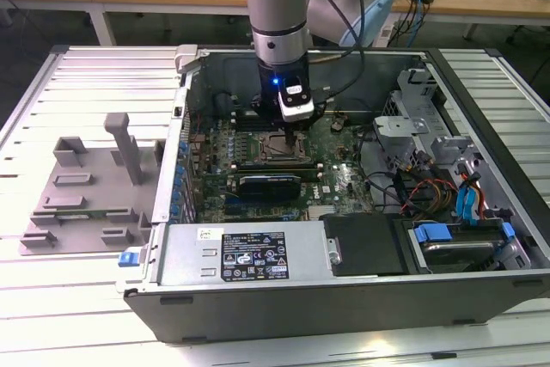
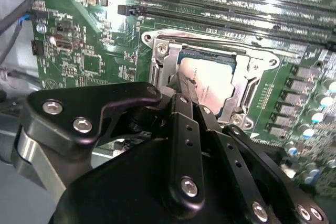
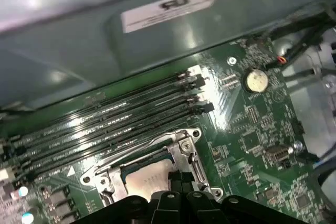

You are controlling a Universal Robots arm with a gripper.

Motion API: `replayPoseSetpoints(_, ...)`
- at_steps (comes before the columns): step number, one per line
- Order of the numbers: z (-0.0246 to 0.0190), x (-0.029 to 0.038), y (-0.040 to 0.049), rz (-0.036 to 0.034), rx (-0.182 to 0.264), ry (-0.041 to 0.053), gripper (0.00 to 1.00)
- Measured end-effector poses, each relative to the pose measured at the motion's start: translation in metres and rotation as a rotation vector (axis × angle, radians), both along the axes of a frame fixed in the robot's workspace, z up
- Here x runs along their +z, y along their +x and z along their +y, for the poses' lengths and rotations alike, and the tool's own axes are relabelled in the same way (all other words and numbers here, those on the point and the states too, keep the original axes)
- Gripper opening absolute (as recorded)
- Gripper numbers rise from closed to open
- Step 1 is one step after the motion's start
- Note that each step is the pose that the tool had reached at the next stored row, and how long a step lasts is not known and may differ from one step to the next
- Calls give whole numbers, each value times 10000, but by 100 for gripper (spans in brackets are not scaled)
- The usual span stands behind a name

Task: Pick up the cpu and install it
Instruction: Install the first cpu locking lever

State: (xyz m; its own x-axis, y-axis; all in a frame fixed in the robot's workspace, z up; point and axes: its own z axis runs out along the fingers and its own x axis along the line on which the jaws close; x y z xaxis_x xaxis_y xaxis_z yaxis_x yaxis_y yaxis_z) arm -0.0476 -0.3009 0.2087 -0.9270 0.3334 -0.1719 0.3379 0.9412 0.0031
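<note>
Ribbed white metal surface [image 1: 86, 83] carries an open black desktop computer case [image 1: 361, 298] lying on its side, with wooden workbenches behind it. Inside, the small flat square cpu with its silvery-white metal top [image 2: 212, 85] lies within the silver metal socket frame [image 2: 157, 66] on the green motherboard [image 2: 84, 51], apparently seated flat so that its edges line up with the frame's opening. Directly over it hangs the black pincer [image 2: 191, 95], its slim fingers [image 2: 184, 106] drawn close together with their tips at the chip's edge; they are shut on nothing and do not grip the chip, though the near-vertical approach suits lowering a part squarely into a socket. In the first wrist view the same chip [image 3: 149, 174] sits beside a row of long black memory slots [image 3: 110, 119], with a round silver coin battery [image 3: 256, 80] farther off. On the exterior view's left, close beside the case, rests a grey plastic tray with raised blocks [image 1: 86, 186], probably a holder for parts.
</note>
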Motion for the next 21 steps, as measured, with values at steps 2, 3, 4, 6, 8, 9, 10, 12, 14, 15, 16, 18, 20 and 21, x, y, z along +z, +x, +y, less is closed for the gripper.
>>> replayPoseSetpoints(2, 0, -8, 0, 39, 660, -59, 11)
replayPoseSetpoints(3, 0, -10, 0, 55, 882, -84, 11)
replayPoseSetpoints(4, -1, -10, -1, 71, 1186, -209, 11)
replayPoseSetpoints(6, -1, -10, 0, 71, 1232, -218, 11)
replayPoseSetpoints(8, 0, -14, 6, 346, 1251, -202, 11)
replayPoseSetpoints(9, 0, -14, 10, 534, 1253, -192, 11)
replayPoseSetpoints(10, 0, -14, 13, 716, 1257, -181, 11)
replayPoseSetpoints(12, 0, -14, 13, 744, 1270, -180, 11)
replayPoseSetpoints(14, 0, -15, 14, 748, 1670, -242, 11)
replayPoseSetpoints(15, 0, -15, 14, 755, 2092, -327, 11)
replayPoseSetpoints(16, 0, -15, 14, 759, 2472, -357, 11)
replayPoseSetpoints(18, 0, -13, 14, 754, 3105, -387, 11)
replayPoseSetpoints(20, 0, 79, 13, 751, 3331, -395, 11)
replayPoseSetpoints(21, 0, 98, 14, 750, 3348, -398, 11)
